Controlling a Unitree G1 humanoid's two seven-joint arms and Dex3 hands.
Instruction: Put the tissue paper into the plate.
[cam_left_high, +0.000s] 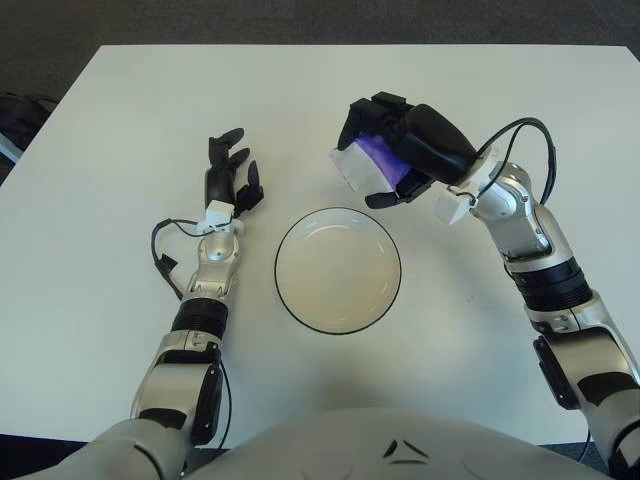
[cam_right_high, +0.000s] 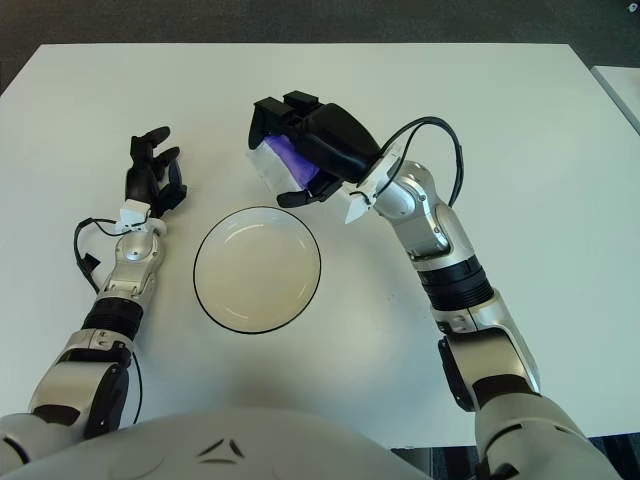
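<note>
Right hand (cam_left_high: 400, 150) in the upper middle of the frame, fingers curled tight around the tissue paper (cam_left_high: 372, 162), a white pack with a purple face, held off the white table (cam_left_high: 120, 100) just above and to the right of the plate's far rim. Plate (cam_left_high: 338, 270) at centre, white with a dark edge. Left hand (cam_left_high: 227, 175) at left of the plate, fingers relaxed and slightly spread, gripping nothing.

Right hand (cam_left_high: 400, 150) upper centre-right of frame, fingers curled closed around a held item, forearm running down to the lower right corner. Left hand (cam_left_high: 226, 172) centre-left, fingers loosely extended and pointing to the top of frame, holding nothing, forearm angled down to the lower left.
</note>
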